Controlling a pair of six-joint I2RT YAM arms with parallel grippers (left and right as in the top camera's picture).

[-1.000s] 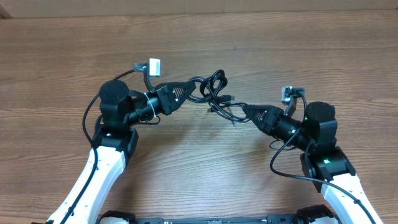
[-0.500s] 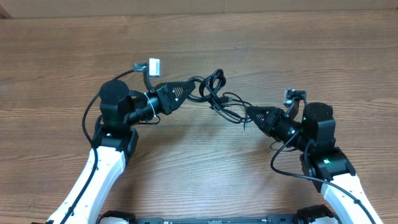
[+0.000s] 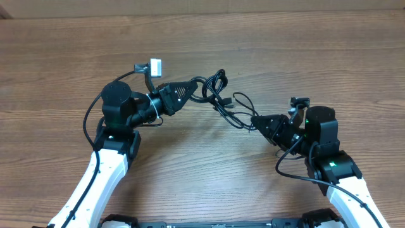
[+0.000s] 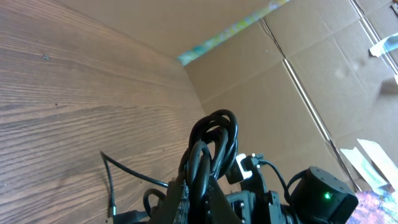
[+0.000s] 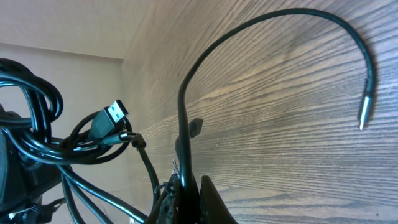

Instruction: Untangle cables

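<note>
Between the two arms, over the middle of the wooden table (image 3: 285, 50), the black cables (image 3: 216, 87) are gathered in a knotted clump of loops, with strands trailing toward the right. The clump is clamped at its left edge by the left gripper (image 3: 195, 90), whose fingers are closed tightly around several loops. One strand is pinched by the right gripper (image 3: 254, 120), its jaws narrowed onto it. From that grip the strand is arched over the wood and ended by a bare metal tip. A USB plug (image 5: 114, 114) is seen among the loops. The grippers are set well apart, joined by the strands.
</note>
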